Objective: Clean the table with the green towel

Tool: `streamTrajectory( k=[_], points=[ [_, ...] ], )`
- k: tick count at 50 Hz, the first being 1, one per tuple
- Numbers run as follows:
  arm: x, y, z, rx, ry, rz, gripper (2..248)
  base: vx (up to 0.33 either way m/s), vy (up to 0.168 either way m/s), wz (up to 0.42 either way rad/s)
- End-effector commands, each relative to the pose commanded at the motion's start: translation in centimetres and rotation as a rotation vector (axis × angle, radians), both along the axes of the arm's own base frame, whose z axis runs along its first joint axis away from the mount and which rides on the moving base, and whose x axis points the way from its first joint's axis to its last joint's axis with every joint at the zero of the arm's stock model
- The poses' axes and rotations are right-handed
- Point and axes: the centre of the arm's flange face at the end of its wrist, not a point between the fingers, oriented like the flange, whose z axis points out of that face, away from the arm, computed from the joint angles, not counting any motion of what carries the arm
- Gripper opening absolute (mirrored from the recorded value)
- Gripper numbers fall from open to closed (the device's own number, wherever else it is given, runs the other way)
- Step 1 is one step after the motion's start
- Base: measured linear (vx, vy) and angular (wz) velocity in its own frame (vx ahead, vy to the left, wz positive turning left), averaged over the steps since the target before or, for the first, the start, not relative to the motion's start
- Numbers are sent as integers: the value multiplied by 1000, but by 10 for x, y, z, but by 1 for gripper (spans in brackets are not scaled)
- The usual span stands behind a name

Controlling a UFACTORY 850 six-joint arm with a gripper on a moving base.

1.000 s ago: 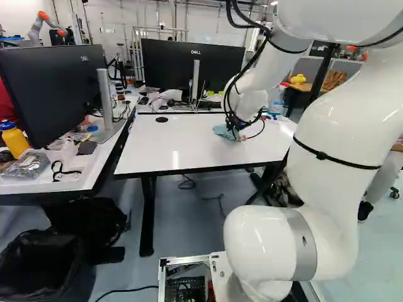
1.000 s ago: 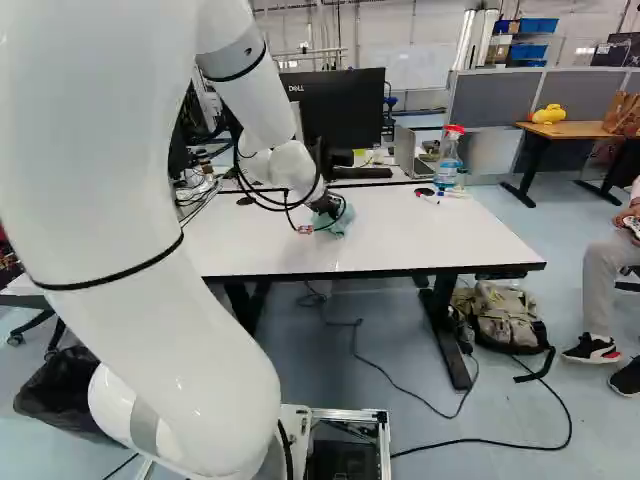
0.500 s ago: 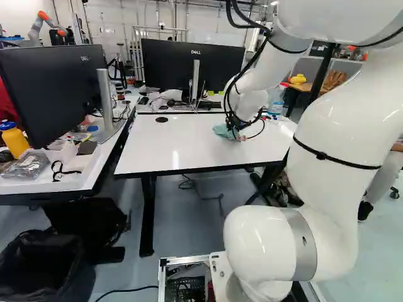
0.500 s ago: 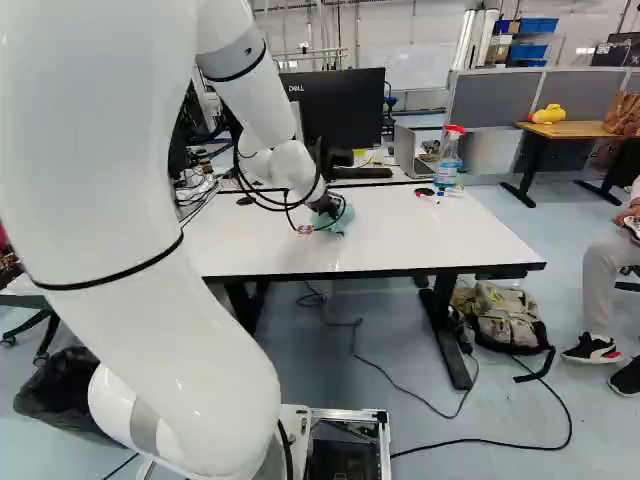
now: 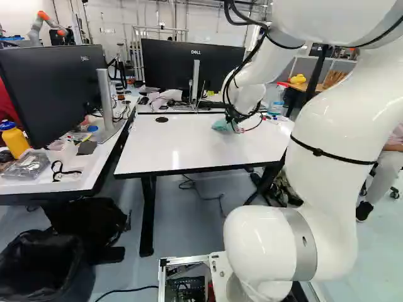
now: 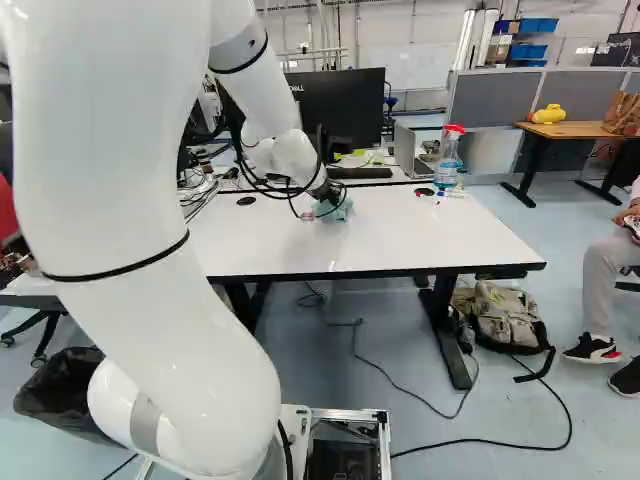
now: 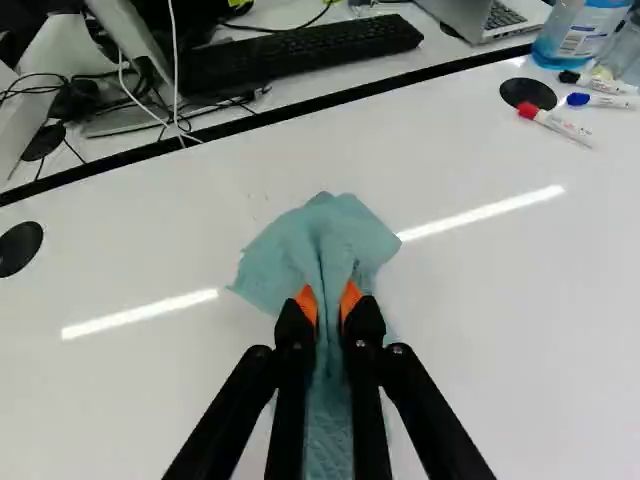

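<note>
Towel (image 7: 320, 235) is grasped between both fingers of the gripper (image 7: 329, 305), bunched upon the table (image 7: 510, 330) — I judge wiping is the step in hand. Next move calls for gentle sweep, with cloth kept down — toward the small specks (image 7: 257, 206) beside it.

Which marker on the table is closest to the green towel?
The red-capped marker: it lies nearer the green towel than the blue-capped marker or the black-capped marker.
</note>
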Motion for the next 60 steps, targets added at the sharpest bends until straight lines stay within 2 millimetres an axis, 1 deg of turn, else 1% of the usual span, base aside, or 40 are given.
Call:
streamTrajectory(
  k=[14, 40, 60],
  points=[
    [23, 3, 16, -6, -39, 13, 45, 0, 0, 0],
    [74, 9, 13, -8, -57, 36, 45, 0, 0, 0],
    [113, 20, 11, -10, -76, 61, 45, 0, 0, 0]
  ],
)
